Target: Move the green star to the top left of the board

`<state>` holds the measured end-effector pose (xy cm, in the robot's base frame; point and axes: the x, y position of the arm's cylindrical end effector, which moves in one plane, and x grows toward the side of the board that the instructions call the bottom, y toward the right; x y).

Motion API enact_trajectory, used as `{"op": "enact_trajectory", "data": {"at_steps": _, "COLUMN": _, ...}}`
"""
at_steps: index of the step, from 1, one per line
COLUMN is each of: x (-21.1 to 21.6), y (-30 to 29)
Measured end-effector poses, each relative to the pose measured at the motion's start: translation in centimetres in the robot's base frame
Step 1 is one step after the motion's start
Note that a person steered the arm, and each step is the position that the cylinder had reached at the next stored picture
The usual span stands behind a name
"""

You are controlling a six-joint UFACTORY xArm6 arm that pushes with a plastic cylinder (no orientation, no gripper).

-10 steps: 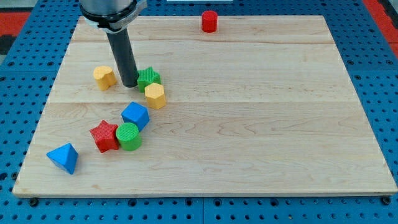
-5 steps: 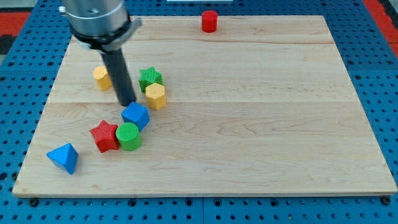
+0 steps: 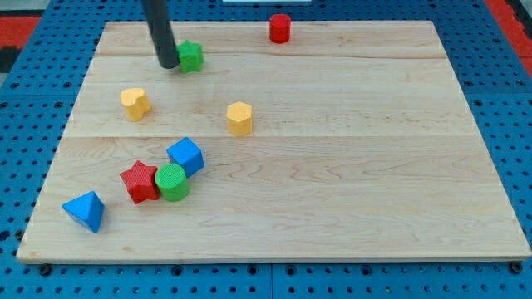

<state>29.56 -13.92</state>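
Note:
The green star lies near the view's top left of the wooden board. My tip stands right against the star's left side, touching or nearly touching it. The dark rod rises from the tip out of the view's top.
A yellow block lies below my tip. A yellow hexagon sits right of it. A blue block, a red star and a green cylinder cluster lower left. A blue pyramid is bottom left. A red cylinder is at the top.
The green star has moved up the board towards the top left, with my tip beside it. The yellow hexagon has shifted to the right. The blue block and the yellow block below my tip have shifted slightly; the other blocks have stayed put.

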Motion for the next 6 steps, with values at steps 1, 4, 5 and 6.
{"op": "enact_trajectory", "data": {"at_steps": 1, "x": 2.3, "y": 3.1}}
{"op": "enact_trajectory", "data": {"at_steps": 4, "x": -6.6, "y": -0.9}}
{"op": "enact_trajectory", "data": {"at_steps": 5, "x": -2.7, "y": 5.9}}
{"op": "enact_trajectory", "data": {"at_steps": 6, "x": 1.9, "y": 8.2}}
